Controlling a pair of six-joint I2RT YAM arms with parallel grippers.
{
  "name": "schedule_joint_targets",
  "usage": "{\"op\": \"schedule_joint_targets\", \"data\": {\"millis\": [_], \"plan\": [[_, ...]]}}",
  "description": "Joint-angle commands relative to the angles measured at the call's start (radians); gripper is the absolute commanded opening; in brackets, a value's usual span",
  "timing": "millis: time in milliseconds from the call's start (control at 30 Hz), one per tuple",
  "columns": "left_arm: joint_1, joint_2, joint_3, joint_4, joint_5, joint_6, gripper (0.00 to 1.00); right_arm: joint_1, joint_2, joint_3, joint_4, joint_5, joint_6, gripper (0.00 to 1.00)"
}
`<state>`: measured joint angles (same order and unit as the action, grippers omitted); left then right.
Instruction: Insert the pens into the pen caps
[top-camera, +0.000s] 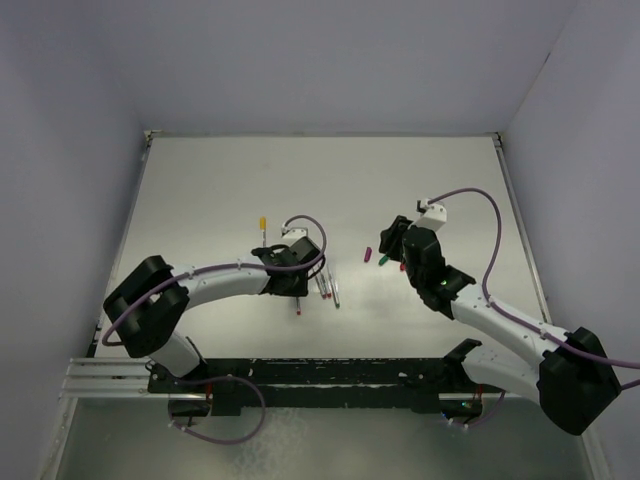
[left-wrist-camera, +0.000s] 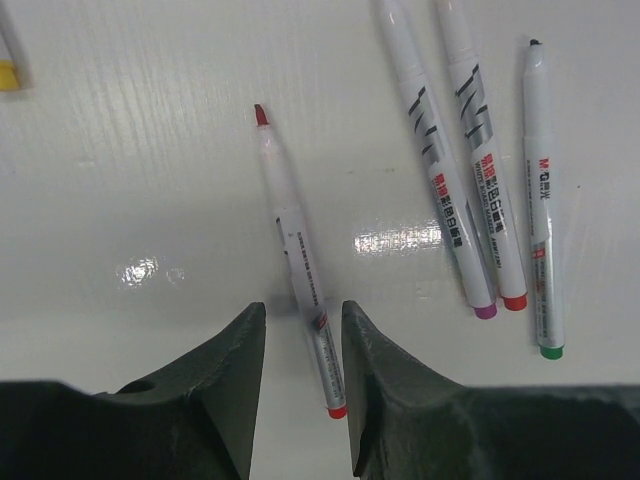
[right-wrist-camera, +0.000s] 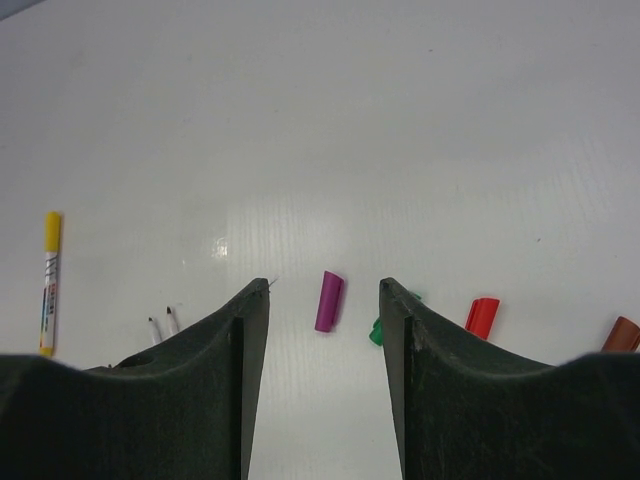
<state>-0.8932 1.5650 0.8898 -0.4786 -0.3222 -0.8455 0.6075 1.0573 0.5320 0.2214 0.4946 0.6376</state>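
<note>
Left gripper (left-wrist-camera: 302, 306): jaws released, straddling the rear of the red-tipped pen (left-wrist-camera: 293, 240). The pen lies flat on the white table (left-wrist-camera: 140, 190), close against the right-hand finger, with a gap on the other side. It is not clamped. Its tip points ahead of the fingers and slightly left.
Ahead and to the right, three more uncapped pens lie side by side: purple-ended pen (left-wrist-camera: 437, 165), red-ended pen (left-wrist-camera: 480, 150), green-ended pen (left-wrist-camera: 540, 200). The first two nearly touch.

Right gripper (right-wrist-camera: 323, 283): jaws apart, holding nothing. The purple cap (right-wrist-camera: 329, 300) lies on the table well beyond the raised fingertips, touching neither. The green cap (right-wrist-camera: 377, 331) is half hidden behind the right-hand finger. Further right are the red cap (right-wrist-camera: 481, 316) and the darker red cap (right-wrist-camera: 621, 333). The yellow-capped pen (right-wrist-camera: 48, 285) is far left.
</note>
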Motion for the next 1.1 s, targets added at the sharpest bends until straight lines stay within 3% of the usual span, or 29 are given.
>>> {"op": "schedule_joint_targets", "data": {"millis": [0,467,1067], "plan": [[0.003,0.025,0.016,0.018,0.024,0.014,0.39,-0.003,-0.016,-0.006,0.021,-0.008,0.015,0.5],[0.038,0.083,0.031,-0.06,0.095,0.044,0.37,-0.003,-0.031,-0.01,0.019,-0.027,0.031,0.5],[0.051,0.196,0.073,-0.103,0.163,0.115,0.15,-0.003,-0.08,0.014,-0.029,0.021,0.024,0.5]]}}
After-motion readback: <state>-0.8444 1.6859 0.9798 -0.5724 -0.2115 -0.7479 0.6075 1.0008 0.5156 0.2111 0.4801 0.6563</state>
